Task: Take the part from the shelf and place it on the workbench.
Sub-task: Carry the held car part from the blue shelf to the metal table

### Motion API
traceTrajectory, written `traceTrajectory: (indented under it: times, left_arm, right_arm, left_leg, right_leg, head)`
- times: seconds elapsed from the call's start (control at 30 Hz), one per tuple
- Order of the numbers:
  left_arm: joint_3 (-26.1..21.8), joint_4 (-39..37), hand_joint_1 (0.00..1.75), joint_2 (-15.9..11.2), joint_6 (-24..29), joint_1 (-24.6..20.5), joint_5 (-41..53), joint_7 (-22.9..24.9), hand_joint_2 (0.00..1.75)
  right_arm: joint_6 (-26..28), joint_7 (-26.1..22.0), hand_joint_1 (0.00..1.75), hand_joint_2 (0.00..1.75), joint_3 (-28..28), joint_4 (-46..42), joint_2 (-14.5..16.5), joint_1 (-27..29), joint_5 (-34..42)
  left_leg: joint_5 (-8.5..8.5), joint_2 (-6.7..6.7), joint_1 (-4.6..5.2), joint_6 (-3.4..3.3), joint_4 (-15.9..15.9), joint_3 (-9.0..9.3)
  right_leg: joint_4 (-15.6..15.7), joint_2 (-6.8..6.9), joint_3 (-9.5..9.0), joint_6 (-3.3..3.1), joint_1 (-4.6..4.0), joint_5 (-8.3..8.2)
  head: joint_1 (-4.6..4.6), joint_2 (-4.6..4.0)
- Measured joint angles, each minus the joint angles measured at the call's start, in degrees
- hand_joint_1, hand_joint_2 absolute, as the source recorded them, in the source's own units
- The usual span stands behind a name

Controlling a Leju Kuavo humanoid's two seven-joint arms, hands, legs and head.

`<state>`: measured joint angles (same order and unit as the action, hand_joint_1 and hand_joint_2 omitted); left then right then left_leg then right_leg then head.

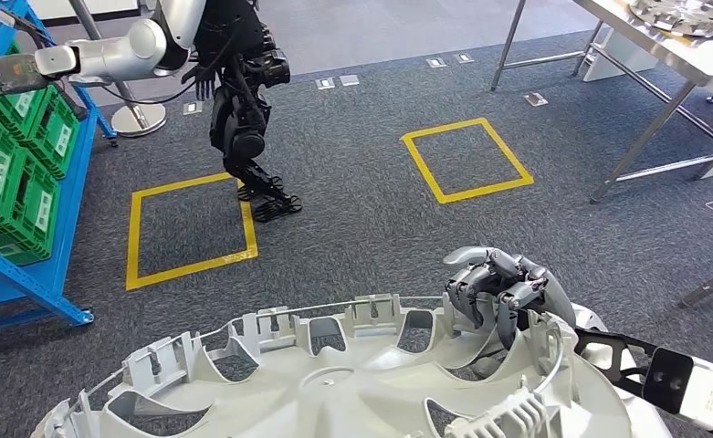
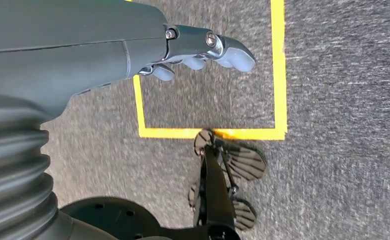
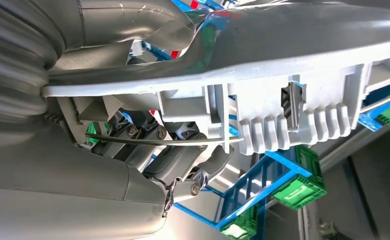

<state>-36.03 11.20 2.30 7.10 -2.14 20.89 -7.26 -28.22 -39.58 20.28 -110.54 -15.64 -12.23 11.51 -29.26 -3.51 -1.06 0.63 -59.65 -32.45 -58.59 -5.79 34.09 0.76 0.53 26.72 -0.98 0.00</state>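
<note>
- The right hand [image 1: 503, 290] is gripping the part [image 1: 334, 374], a big grey wheel-cover-looking disc, by its rim, fingers [image 3: 183, 160] curling over the edge.
- The left hand [image 2: 202, 50] is hanging over the carpet, fingers apart, holding nothing.
- The desk [image 1: 690, 50] is sitting well apart at the far right, with similar parts [image 1: 686, 16] already stacked on it.
- Risk, I'd say: a one-handed rim grip on something this wide could be letting it tilt or slip while walking.
- Another robot [image 1: 234, 82] is reaching into the blue shelf [image 1: 33, 182]; it's looking well apart from the route, though.
- The part's near side is getting cut off, so can't tell how level it's sitting.
</note>
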Motion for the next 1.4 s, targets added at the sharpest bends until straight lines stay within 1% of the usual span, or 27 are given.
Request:
traceTrajectory:
  times: [0.07,0.13,0.23,0.3,0.33,0.37,0.4,0.47,0.5,0.57,0.6,0.67,0.7,0.77,0.8,0.83,0.9,0.93,0.97,1.03,1.1,1.17,1.23,1.3,1.33,1.37,1.4]
  left_arm:
    - [-0.1,0.0,0.0,0.1,0.3,-0.1,0.1,0.1,1.75]
    - [-0.1,0.0,0.0,0.1,0.5,0.0,0.2,0.0,1.75]
    - [-0.2,0.1,0.0,0.1,0.5,0.2,0.4,0.0,1.75]
    - [-0.3,0.1,0.0,0.1,0.6,0.3,0.3,0.3,1.75]
    - [-0.4,0.1,0.0,0.1,0.6,0.2,0.2,0.6,1.75]
    - [-0.5,0.1,0.0,0.1,0.7,0.2,0.1,0.9,1.75]
    - [-0.6,0.1,0.0,0.1,0.7,0.1,0.1,1.1,1.75]
    - [-0.8,0.1,0.0,0.2,0.7,0.1,0.1,1.2,1.75]
    - [-0.9,0.1,0.0,0.2,0.7,0.1,0.2,1.2,1.75]
    - [-1.0,0.1,0.0,0.3,0.7,0.0,0.4,1.0,1.75]
    - [-1.0,0.1,0.0,0.3,0.7,0.0,0.5,0.9,1.75]
    - [-1.0,0.2,0.0,0.4,0.6,0.0,0.6,0.7,1.75]
    - [-1.0,0.2,0.0,0.4,0.6,0.0,0.6,0.6,1.75]
    - [-1.1,0.1,0.0,0.4,0.5,0.2,0.6,0.6,1.75]
    - [-1.1,0.1,0.0,0.4,0.5,0.3,0.6,0.7,1.75]
    - [-1.2,0.1,0.0,0.3,0.5,0.3,0.6,0.9,1.75]
    - [-1.2,0.1,0.0,0.3,0.5,0.3,0.6,1.3,1.75]
    - [-1.2,0.1,0.0,0.3,0.5,0.2,0.6,1.6,1.75]
    - [-1.2,0.1,0.0,0.3,0.5,0.2,0.6,1.7,1.75]
    - [-1.3,0.1,0.0,0.3,0.5,0.1,0.5,2.0,1.75]
    - [-1.3,0.1,0.0,0.4,0.5,0.0,0.3,2.1,1.75]
    - [-1.4,0.1,0.0,0.5,0.5,0.0,0.2,2.1,1.75]
    - [-1.6,0.2,0.0,0.5,0.5,0.1,0.1,2.0,1.75]
    - [-1.9,0.1,0.0,0.5,0.4,0.2,0.0,1.9,1.75]
    - [-2.1,0.1,0.0,0.5,0.4,0.2,-0.1,1.9,1.75]
    - [-2.2,0.1,0.0,0.5,0.4,0.1,-0.1,1.9,1.75]
    - [-2.4,0.1,0.0,0.6,0.4,0.1,-0.2,1.9,1.75]
  right_arm:
    - [0.0,0.1,1.75,1.75,0.1,0.1,0.0,0.0,0.1]
    - [-0.1,0.1,1.75,1.75,0.2,0.2,0.0,-0.1,0.3]
    - [-0.1,0.2,1.75,1.75,0.3,0.4,0.0,-0.5,0.5]
    - [-0.2,0.4,1.75,1.75,0.4,0.7,0.0,-0.5,0.7]
    - [-0.3,0.5,1.75,1.75,0.4,0.8,0.0,-0.5,0.9]
    - [-0.5,0.6,1.75,1.75,0.4,0.9,0.0,-0.6,1.1]
    - [-0.7,0.8,1.75,1.75,0.4,1.0,0.0,-0.8,1.4]
    - [-0.9,0.9,1.75,1.75,0.4,1.1,0.0,-1.4,1.8]
    - [-1.0,1.0,1.75,1.75,0.4,1.1,0.0,-1.7,2.1]
    - [-1.0,1.0,1.75,1.75,0.4,1.2,-0.1,-2.0,2.4]
    - [-0.9,1.0,1.75,1.75,0.4,1.2,-0.1,-2.0,2.5]
    - [-0.7,1.0,1.75,1.75,0.5,1.2,-0.1,-2.0,2.4]
    - [-0.6,0.9,1.75,1.75,0.5,1.1,-0.1,-1.9,2.3]
    - [-0.4,0.8,1.75,1.75,0.6,1.1,-0.1,-1.7,2.1]
    - [-0.3,0.7,1.75,1.75,0.7,1.1,-0.1,-1.4,2.0]
    - [-0.2,0.7,1.75,1.75,0.7,1.1,0.0,-1.2,1.9]
    - [0.0,0.6,1.75,1.75,0.9,1.2,0.0,-1.1,1.8]
    - [0.0,0.6,1.75,1.75,0.9,1.2,0.0,-1.1,1.7]
    - [0.0,0.6,1.75,1.75,1.0,1.2,0.1,-1.2,1.7]
    - [-0.1,0.7,1.75,1.75,1.2,1.4,0.2,-1.5,1.7]
    - [-0.3,1.0,1.75,1.75,1.4,1.6,0.3,-1.8,1.8]
    - [-0.7,1.5,1.75,1.75,1.4,1.8,0.4,-2.5,2.2]
    - [-0.9,2.1,1.75,1.75,1.5,2.2,0.6,-3.4,2.7]
    - [-1.1,2.4,1.75,1.75,1.6,2.6,0.7,-3.9,3.1]
    - [-1.2,2.5,1.75,1.75,1.6,2.8,0.7,-3.9,3.2]
    - [-1.3,2.6,1.75,1.75,1.6,3.0,0.7,-4.0,3.4]
    - [-1.4,2.7,1.75,1.75,1.6,3.1,0.7,-4.2,3.4]
  left_leg:
    - [0.2,1.06,0.24,-0.88,0.2,0.08]
    - [0.48,2.13,0.2,-1.66,0.5,0.15]
    - [0.46,4.0,0.44,-2.29,0.6,0.14]
    - [0.33,5.39,0.69,-2.46,0.6,0.15]
    - [0.26,6.03,0.77,-2.5,0.6,0.19]
    - [0.17,6.64,0.83,-2.49,0.6,0.29]
    - [0.06,7.21,0.89,-2.43,0.6,0.44]
    - [-0.2,8.25,1.1,-2.09,0.6,0.73]
    - [-0.3,8.72,1.16,-1.84,0.6,0.85]
    - [-0.41,9.69,1.18,-1.25,0.8,1.12]
    - [-0.59,9.47,1.12,-0.91,0.7,1.22]
    - [-2.24,7.12,0.99,-0.32,-1.8,0.28]
    - [-3.81,5.48,0.87,-0.11,-4.8,-1.13]
    - [-7.02,4.01,0.79,0.14,-12.5,-5.0]
    - [-7.47,3.88,0.75,0.23,-15.0,-6.38]
    - [-6.76,3.81,0.7,0.29,-15.3,-6.81]
    - [-2.71,3.02,0.46,0.4,-9.5,-4.5]
    - [-1.03,1.57,0.19,0.48,-5.5,-2.77]
    - [0.07,0.41,0.01,0.4,-2.4,-1.45]
    - [0.37,-0.83,-0.02,-0.09,-0.1,-0.41]
    - [0.64,0.46,0.16,-0.95,0.1,-0.32]
    - [0.9,1.78,0.07,-1.72,0.4,-0.3]
    - [0.91,3.22,0.18,-2.17,0.5,-0.32]
    - [0.81,4.73,0.35,-2.32,0.5,-0.34]
    - [0.77,5.45,0.38,-2.33,0.5,-0.32]
    - [0.72,6.12,0.39,-2.31,0.5,-0.27]
    - [0.65,6.75,0.39,-2.23,0.5,-0.17]
  right_leg:
    - [0.2,-0.86,0.25,0.78,0.17,-0.24]
    - [-1.2,0.55,1.03,1.32,0.15,0.65]
    - [-11.2,4.69,5.85,1.69,-0.05,5.77]
    - [-16.5,5.33,8.49,1.66,-0.04,7.32]
    - [-16.1,5.43,8.26,1.54,-0.07,6.51]
    - [-13.2,5.73,6.78,1.34,-0.14,4.8]
    - [-8.8,6.65,4.4,1.03,-0.31,2.8]
    - [-1.7,8.65,0.63,0.31,-0.88,0.44]
    - [-0.1,9.16,-0.12,-0.01,-1.14,0.15]
    - [0.3,8.23,0.0,-0.54,-1.33,0.08]
    - [0.6,7.63,-0.08,-0.81,-1.19,-0.1]
    - [1.2,6.54,-0.41,-1.36,-0.72,-0.48]
    - [1.3,6.03,-0.54,-1.53,-0.53,-0.57]
    - [1.2,4.82,-0.53,-1.68,-0.43,-0.56]
    - [1.1,4.12,-0.53,-1.68,-0.41,-0.53]
    - [1.0,3.37,-0.53,-1.63,-0.37,-0.5]
    - [0.8,1.92,-0.55,-1.38,-0.17,-0.37]
    - [0.5,1.24,-0.47,-1.13,-0.1,-0.26]
    - [0.2,0.6,-0.29,-0.81,-0.07,-0.16]
    - [0.0,-0.57,0.17,0.0,-0.03,-0.22]
    - [0.1,-1.37,0.51,0.74,0.14,-0.45]
    - [-2.0,0.62,1.65,1.23,0.05,0.85]
    - [-8.6,3.94,4.82,1.55,-0.1,4.33]
    - [-15.3,5.16,8.05,1.74,-0.02,6.82]
    - [-16.1,5.33,8.38,1.73,-0.01,6.59]
    - [-14.5,5.52,7.51,1.66,-0.03,5.33]
    - [-10.9,6.0,5.57,1.51,-0.08,3.46]
  head:
    - [0.02,0.01]
    - [0.22,0.01]
    - [0.81,0.0]
    - [0.88,0.0]
    - [0.89,0.0]
    - [0.89,0.0]
    - [0.89,0.01]
    - [0.87,0.01]
    - [0.87,0.01]
    - [0.89,0.01]
    - [0.86,0.02]
    - [0.68,0.02]
    - [0.51,0.01]
    - [0.22,0.01]
    - [0.16,0.01]
    - [0.14,0.01]
    - [0.11,0.01]
    - [0.07,0.01]
    - [0.03,0.01]
    - [0.05,0.01]
    - [0.13,0.01]
    - [0.48,0.01]
    - [0.92,0.01]
    - [1.01,0.01]
    - [1.02,0.01]
    - [1.02,0.01]
    - [1.03,0.01]
